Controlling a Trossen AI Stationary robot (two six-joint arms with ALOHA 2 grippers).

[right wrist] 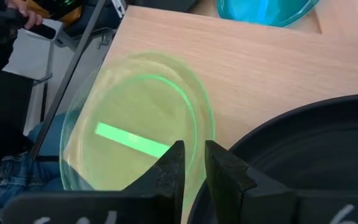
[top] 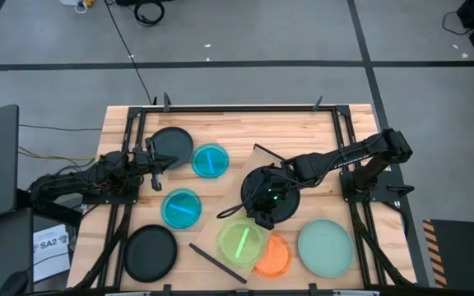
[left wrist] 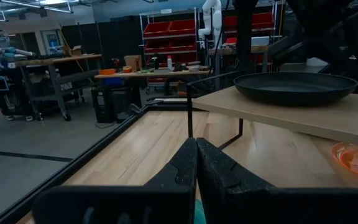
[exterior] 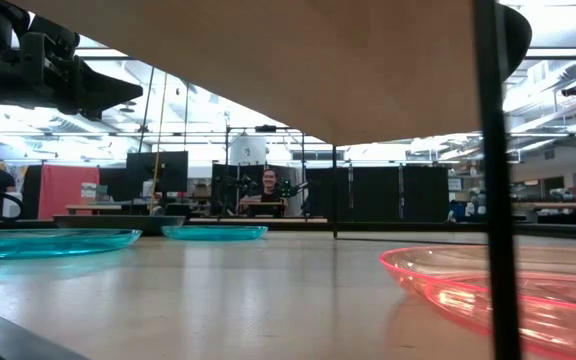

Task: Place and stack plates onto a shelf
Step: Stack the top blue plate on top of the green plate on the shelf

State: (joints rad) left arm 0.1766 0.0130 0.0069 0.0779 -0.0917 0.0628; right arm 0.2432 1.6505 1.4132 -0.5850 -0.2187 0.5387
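Note:
The shelf [top: 220, 215] is a light wood board on thin dark legs, standing slantwise at the table's middle. On it rest a black plate [top: 280, 196] and the green plate [top: 239, 242], which overhangs the board's near edge. My right gripper [top: 262, 217] stands between these two, its fingers nearly together at the green plate's rim [right wrist: 199, 134]. An orange plate [top: 278, 259] lies partly under the shelf, and the mint plate [top: 326, 245] is on the table to its right. My left gripper [top: 156, 160] is shut and empty, hovering between a black plate [top: 171, 145] and a blue plate [top: 211, 160]. My right gripper is letting go of the green plate's rim [right wrist: 196, 163] on the side toward the black plate, one finger [right wrist: 174, 167] over the plate and one [right wrist: 224, 171] outside it. It comes slanting down from the table's right. The plate lies flat on the shelf.
A second blue plate [top: 181, 208] and a second black plate [top: 150, 251] lie on the table's left half. The black plate on the shelf [right wrist: 316, 155] sits right beside my right fingers. People show in the room beyond the table [exterior: 268, 185].

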